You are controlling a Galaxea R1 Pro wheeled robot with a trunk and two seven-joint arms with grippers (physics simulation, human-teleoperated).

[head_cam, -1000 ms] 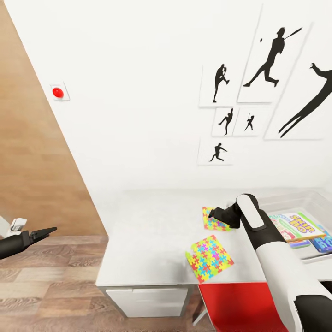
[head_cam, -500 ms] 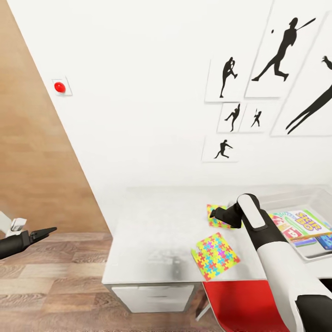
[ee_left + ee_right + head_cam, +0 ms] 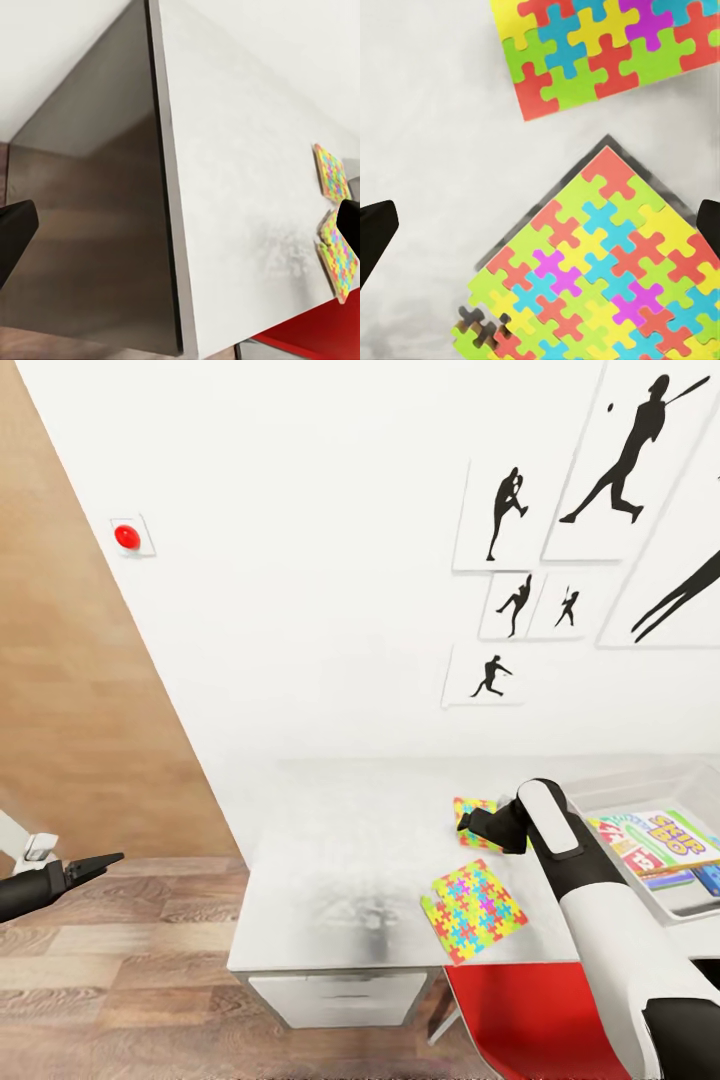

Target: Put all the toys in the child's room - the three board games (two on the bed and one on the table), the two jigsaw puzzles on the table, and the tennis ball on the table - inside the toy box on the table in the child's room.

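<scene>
The right gripper (image 3: 468, 822) is hanging over the table (image 3: 340, 840) with its fingers spread wide and holding nothing; in the right wrist view the two dark fingertips (image 3: 375, 229) are sitting at opposite sides of the frame, with both puzzles on the table between them. The near puzzle (image 3: 474, 909) is lying flat just inside the table's front edge, one corner close to that edge; the far puzzle (image 3: 470, 812) is lying toward the back, partly hidden behind the gripper. The toy box (image 3: 640, 785) is standing at the table's right end with board games (image 3: 655, 845) already lying in it.

The left gripper (image 3: 95, 863) is hanging well off the table's left edge, over the floor (image 3: 130, 980); its fingers are also parted and empty, judging by the left wrist view.

The main risk is the puzzles' flatness; fingers closing from above are likely to skate over the surface and grip nothing, or to push a board sideways. A shove on the near puzzle could be sending it over the front edge onto the red chair (image 3: 530, 1020); its pieces are looking loose at one corner (image 3: 484, 326) in the right wrist view, so a rough pinch could be scattering them. The tennis ball is somewhere I cannot tell.
</scene>
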